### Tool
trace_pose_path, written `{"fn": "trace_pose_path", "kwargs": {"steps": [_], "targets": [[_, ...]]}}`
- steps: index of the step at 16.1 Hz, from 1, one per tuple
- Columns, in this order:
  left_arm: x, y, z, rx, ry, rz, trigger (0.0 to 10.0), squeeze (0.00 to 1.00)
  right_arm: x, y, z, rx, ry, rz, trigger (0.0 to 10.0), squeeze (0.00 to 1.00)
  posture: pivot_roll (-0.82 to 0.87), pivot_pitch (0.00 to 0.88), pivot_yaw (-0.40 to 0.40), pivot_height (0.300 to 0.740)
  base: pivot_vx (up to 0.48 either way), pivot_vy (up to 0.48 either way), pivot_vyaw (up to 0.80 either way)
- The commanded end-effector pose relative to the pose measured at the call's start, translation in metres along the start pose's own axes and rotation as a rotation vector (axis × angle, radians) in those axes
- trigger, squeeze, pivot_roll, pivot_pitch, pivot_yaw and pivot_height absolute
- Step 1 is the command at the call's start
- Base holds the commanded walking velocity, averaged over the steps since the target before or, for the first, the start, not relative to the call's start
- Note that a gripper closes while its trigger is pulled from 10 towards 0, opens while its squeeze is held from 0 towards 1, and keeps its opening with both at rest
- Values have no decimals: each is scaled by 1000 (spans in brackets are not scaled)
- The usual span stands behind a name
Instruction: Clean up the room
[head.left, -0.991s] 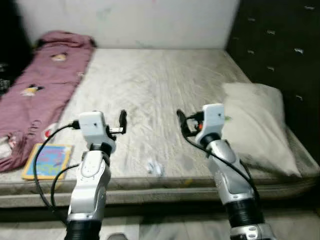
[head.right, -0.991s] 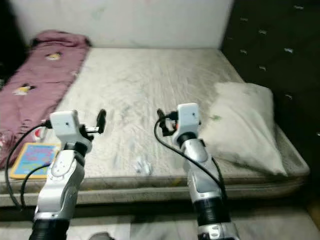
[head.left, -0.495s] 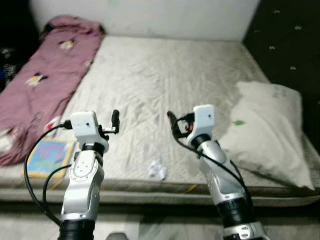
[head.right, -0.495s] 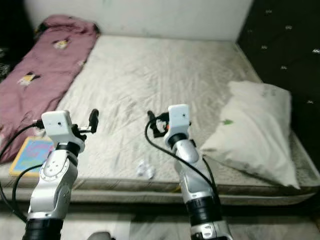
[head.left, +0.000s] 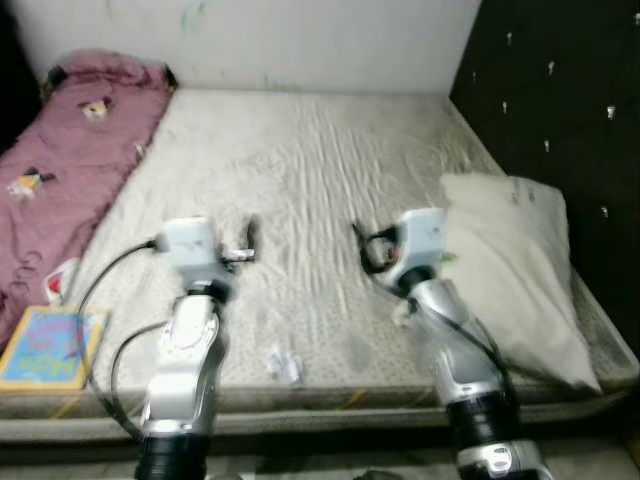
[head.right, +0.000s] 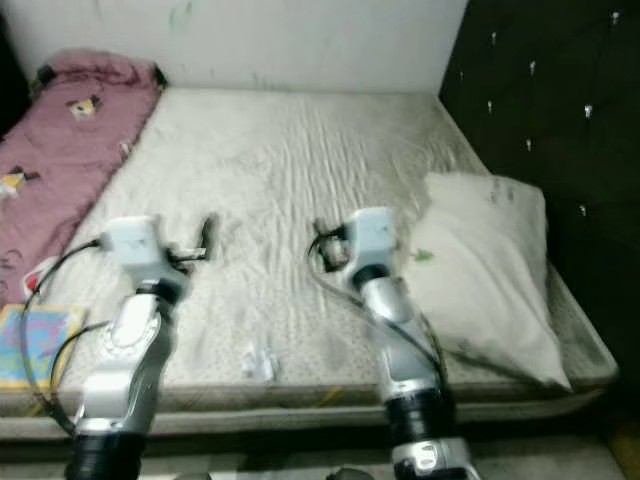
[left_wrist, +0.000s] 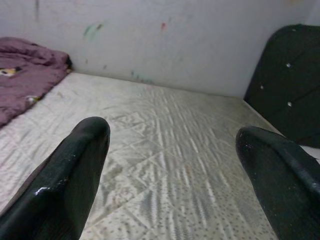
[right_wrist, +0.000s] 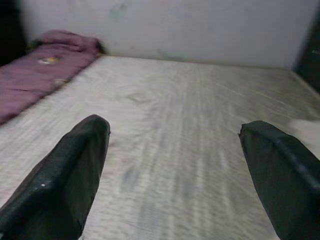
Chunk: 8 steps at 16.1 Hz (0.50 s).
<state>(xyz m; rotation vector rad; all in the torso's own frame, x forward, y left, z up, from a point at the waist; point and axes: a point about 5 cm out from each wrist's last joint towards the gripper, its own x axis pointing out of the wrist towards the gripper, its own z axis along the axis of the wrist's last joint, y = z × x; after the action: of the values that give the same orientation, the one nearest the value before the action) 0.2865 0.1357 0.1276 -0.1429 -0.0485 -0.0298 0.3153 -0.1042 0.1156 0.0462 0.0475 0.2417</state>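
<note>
A bare, stained mattress (head.left: 310, 150) lies before me. Near its front edge sits a small crumpled white wrapper (head.left: 283, 365). A colourful book (head.left: 45, 345) rests at the front left corner, beside a maroon blanket (head.left: 60, 170) that runs along the left side. A white pillow (head.left: 520, 260) lies on the right. Both arms are raised over the front of the bed. My left gripper (left_wrist: 170, 132) is open and holds nothing; its fingers (head.left: 251, 235) hover above the mattress. My right gripper (right_wrist: 173, 125) is open too, hovering just left of the pillow.
A dark tufted headboard (head.left: 560, 100) rises along the right side. A white wall (head.left: 300, 40) stands behind the bed. The mattress's front edge (head.left: 330, 400) lies between me and the things on it.
The whole view has shifted as the camera moved. Both grippers stay raised and open over the front of the mattress, and nothing has been taken hold of.
</note>
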Motion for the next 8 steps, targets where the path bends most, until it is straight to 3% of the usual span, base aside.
{"fn": "trace_pose_path", "kwargs": {"steps": [1,5,8], "targets": [[-1,9,0,11,5,34,10000,0,2,11,4,-6,-20,37,10000,0,61,0,-30,740,0,0,756],[-1,8,-2,13,11,40,10000,0,3,10,3,-12,-13,35,10000,0,60,0,-35,740,0,0,792],[-1,9,-2,17,12,40,10000,0,4,10,2,11,-9,32,10000,0,62,0,-35,740,0,0,0]]}}
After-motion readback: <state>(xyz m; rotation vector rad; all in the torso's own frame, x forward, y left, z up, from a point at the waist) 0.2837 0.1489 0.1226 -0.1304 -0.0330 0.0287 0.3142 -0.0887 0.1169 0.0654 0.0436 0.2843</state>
